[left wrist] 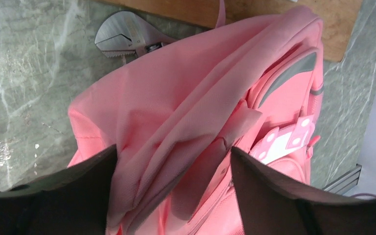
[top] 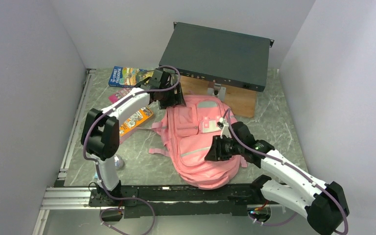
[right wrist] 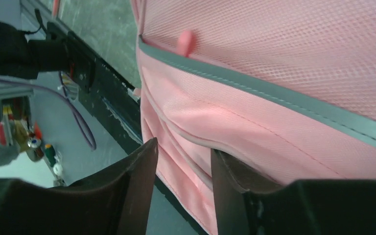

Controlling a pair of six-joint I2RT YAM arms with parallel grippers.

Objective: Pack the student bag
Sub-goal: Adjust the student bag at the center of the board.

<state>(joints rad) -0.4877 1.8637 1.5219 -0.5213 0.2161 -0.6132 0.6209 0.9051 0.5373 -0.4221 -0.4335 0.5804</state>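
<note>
The student bag (top: 200, 147), a soft pink backpack, lies front up in the middle of the table. My left gripper (top: 170, 97) is at its top end. In the left wrist view its jaws stand wide apart over bunched pink fabric (left wrist: 176, 98), and the left gripper (left wrist: 174, 156) is open. My right gripper (top: 215, 149) sits on the lower front of the bag. In the right wrist view the right gripper (right wrist: 183, 149) has a gap between its jaws, and a piped seam of the bag (right wrist: 191, 142) runs through that gap. One finger (right wrist: 235, 186) lies against the fabric, the other stands off it.
A dark flat device (top: 215, 54) rests on a wooden box (top: 237, 100) behind the bag, with a silver metal clasp (left wrist: 122, 36) at the box's front. Books (top: 129, 76) and an orange booklet (top: 137, 119) lie at the back left. A black rail (top: 176, 196) runs along the near edge.
</note>
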